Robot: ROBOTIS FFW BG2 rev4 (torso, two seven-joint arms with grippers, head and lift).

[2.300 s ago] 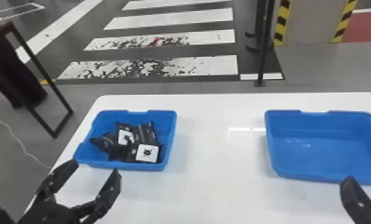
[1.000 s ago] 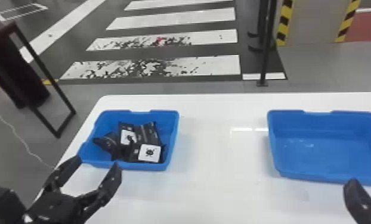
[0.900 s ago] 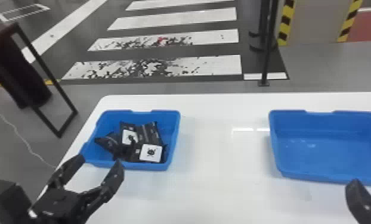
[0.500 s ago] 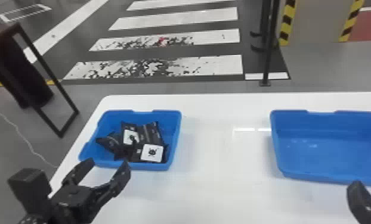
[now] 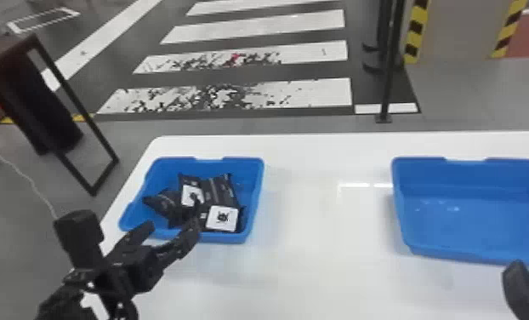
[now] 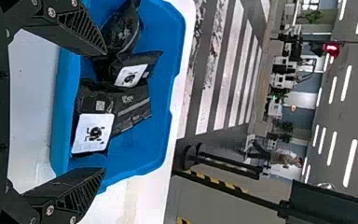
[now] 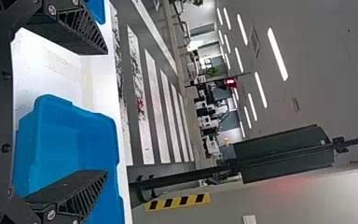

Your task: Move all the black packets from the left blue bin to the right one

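In the head view my left gripper (image 5: 170,230) is open at the near edge of the left blue bin (image 5: 251,191), one fingertip over its near rim. Several black packets (image 5: 212,191) lie heaped in that bin, two with white labels facing up. The left wrist view has my left gripper (image 6: 105,112) with fingers wide apart and the packets (image 6: 133,105) beyond them, untouched. My right gripper (image 5: 521,281) is at the lower right, in front of the empty right blue bin (image 5: 480,217). In the right wrist view my right gripper (image 7: 107,112) stands open, facing that bin (image 7: 74,140).
Both bins stand on a white table (image 5: 319,264), a wide stretch of tabletop between them. Behind the table a black post (image 5: 389,76) rises from the floor. A dark side table (image 5: 29,85) stands off to the left.
My left gripper has moved forward and to the right, up to the left bin's near rim, staying open. The packets lie as before, and the right gripper has hardly moved.
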